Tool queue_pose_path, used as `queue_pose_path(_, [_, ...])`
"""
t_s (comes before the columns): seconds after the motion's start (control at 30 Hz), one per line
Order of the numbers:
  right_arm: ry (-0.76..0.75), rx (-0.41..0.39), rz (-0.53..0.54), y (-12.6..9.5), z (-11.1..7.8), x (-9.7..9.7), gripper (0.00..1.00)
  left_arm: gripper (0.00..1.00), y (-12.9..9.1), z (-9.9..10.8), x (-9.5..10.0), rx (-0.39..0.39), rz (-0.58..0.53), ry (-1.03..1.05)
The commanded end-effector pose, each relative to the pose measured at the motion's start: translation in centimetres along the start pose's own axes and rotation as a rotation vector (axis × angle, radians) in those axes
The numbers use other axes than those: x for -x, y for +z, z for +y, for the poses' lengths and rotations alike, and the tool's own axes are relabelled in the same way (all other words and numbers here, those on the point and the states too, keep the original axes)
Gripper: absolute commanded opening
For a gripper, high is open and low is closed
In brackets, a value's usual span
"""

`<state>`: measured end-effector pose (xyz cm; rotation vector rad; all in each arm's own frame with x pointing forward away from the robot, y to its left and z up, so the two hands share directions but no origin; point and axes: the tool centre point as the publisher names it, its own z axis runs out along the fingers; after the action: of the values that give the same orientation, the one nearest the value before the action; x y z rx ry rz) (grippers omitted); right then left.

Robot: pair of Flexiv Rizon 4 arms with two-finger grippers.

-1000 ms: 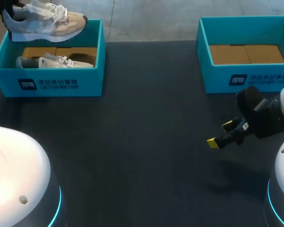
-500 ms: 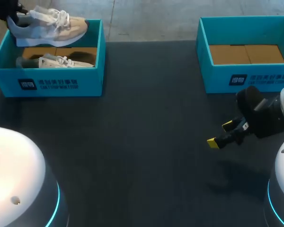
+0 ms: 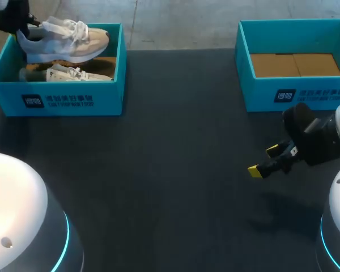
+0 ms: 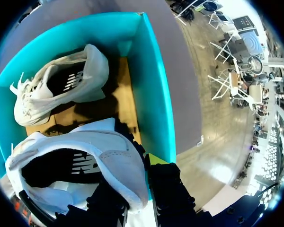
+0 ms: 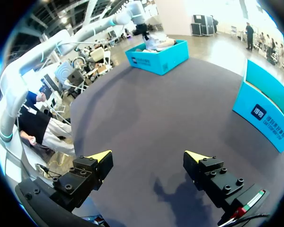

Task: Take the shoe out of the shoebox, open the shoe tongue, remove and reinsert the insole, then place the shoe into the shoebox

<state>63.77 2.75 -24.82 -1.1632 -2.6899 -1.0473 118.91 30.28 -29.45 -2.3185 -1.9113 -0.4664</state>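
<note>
Left gripper [image 4: 139, 182] is seen clamped on the heel of a white-and-tan shoe [image 3: 65, 39], which is held just above the left shoebox [image 3: 56, 99], over a second shoe [image 3: 68, 73] lying inside. Boxing is judged to be underway. Further right, the right gripper [image 3: 266, 160] is held spread, grasping nothing, above the table [image 3: 158, 170] near the right shoebox [image 3: 294, 93].

1 shoe [image 3: 68, 39] above left shoebox [image 3: 105, 101]
</note>
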Motion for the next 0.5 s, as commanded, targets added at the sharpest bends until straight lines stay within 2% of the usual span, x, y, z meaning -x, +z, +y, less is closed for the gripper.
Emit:
queue_pose_path(0.03, [-0.001, 0.002, 0.000, 0.0, -0.1, -0.1, 1.00, 0.00, 1.6, 0.6, 0.5, -0.005, 0.008, 0.000])
queue_pose_path(0.5, [-0.001, 0.002, 0.000, 0.0, -0.1, -0.1, 1.00, 0.00, 3.9, 0.9, 2.2, -0.021, 0.029, 0.003])
